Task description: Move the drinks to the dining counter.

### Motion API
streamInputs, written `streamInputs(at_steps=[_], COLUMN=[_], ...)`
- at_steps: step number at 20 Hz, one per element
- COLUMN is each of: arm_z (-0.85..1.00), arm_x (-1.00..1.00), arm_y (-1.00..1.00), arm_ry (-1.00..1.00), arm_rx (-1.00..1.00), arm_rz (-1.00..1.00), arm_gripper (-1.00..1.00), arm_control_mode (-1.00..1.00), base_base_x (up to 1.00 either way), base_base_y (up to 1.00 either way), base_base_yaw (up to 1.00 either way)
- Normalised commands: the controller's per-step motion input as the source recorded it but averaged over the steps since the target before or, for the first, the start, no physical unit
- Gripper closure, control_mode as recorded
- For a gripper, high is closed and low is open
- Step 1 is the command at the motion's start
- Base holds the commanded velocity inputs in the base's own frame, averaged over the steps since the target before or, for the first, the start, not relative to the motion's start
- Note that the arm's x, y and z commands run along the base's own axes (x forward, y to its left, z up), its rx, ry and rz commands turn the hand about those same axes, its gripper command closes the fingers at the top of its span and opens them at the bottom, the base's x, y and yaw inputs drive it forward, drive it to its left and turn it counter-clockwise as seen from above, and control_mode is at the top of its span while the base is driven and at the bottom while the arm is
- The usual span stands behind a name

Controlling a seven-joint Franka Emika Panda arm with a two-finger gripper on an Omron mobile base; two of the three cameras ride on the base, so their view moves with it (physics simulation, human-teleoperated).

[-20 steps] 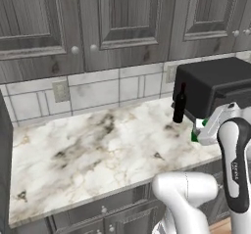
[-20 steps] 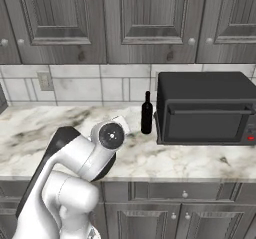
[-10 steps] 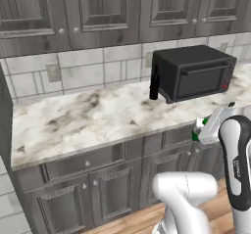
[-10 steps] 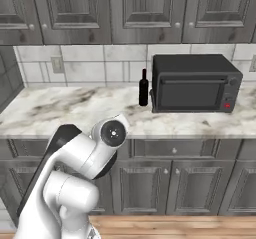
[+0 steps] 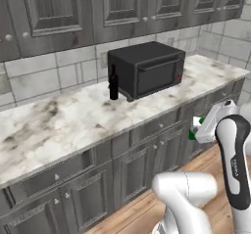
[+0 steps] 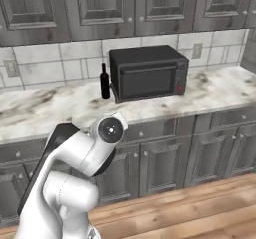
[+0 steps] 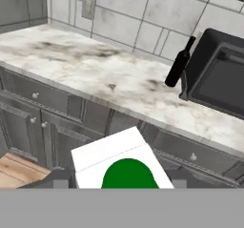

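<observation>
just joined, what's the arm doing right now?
The arm is carrying a green-and-white carton in its pincer, held out in front of the lower cabinets, off the counter. The black wine bottle is on the marble counter, upright, just beside the black microwave. The carton also shows by the hand in the left base view. Wood floor below.

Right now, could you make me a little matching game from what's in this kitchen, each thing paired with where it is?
Things:
1. wine bottle
2. carton
3. microwave
4. cabinets

Places:
A. held in the robot's hand
B. on the wall above the counter
C. standing on the counter, just left of the microwave
D. on the counter against the tiled wall

Pairs: 1-C, 2-A, 3-D, 4-B
</observation>
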Motion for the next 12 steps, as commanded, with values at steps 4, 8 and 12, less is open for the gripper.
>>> streamInputs(at_steps=[4,8,12], arm_z=[0.00,0.00,0.00], arm_x=[0.00,0.00,0.00], arm_y=[0.00,0.00,0.00], arm_ry=[0.00,0.00,0.00], arm_rx=[0.00,0.00,0.00], arm_rz=[0.00,0.00,0.00], arm_gripper=[1.00,1.00,1.00], arm_control_mode=[1.00,1.00,1.00], base_base_x=[0.00,-0.18,-0.96], base_base_y=[0.00,0.00,0.00], base_base_yaw=[-0.51,-0.47,-0.29])
